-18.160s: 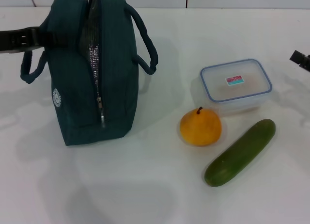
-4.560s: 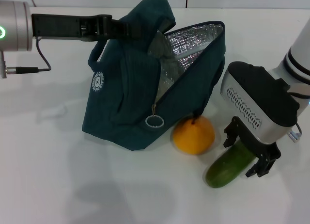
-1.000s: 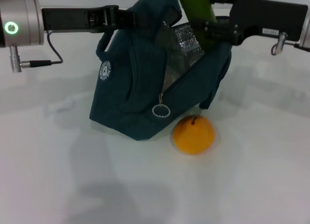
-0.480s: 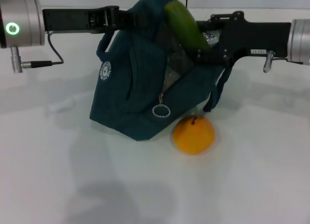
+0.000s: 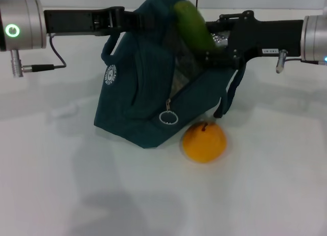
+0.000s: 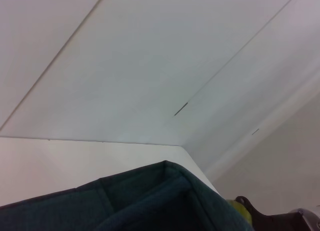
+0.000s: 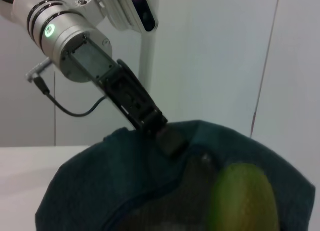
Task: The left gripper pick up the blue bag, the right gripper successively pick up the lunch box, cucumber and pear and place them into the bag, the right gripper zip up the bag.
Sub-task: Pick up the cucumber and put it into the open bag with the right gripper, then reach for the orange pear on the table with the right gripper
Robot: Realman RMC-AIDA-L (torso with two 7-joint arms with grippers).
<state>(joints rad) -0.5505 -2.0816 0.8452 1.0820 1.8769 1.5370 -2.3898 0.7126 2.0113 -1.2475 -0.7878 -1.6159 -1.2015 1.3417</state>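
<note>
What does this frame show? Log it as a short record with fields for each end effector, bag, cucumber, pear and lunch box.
left end effector: shut on the blue bag's top, holding it raised and tilted
right end effector: shut on the cucumber, at the bag's mouth
blue bag: unzipped, base on the table
cucumber: tilted, lower end entering the bag's opening
pear: on the table, just in front of the bag
lunch box: not visible

Light was bright and even, from overhead. Soft shadows fell on the white table (image 5: 265, 195) toward 6 o'clock of the blue bag (image 5: 138, 108). In the right wrist view the cucumber (image 7: 242, 201) at 5 o'clock was blurred, out of focus.
</note>
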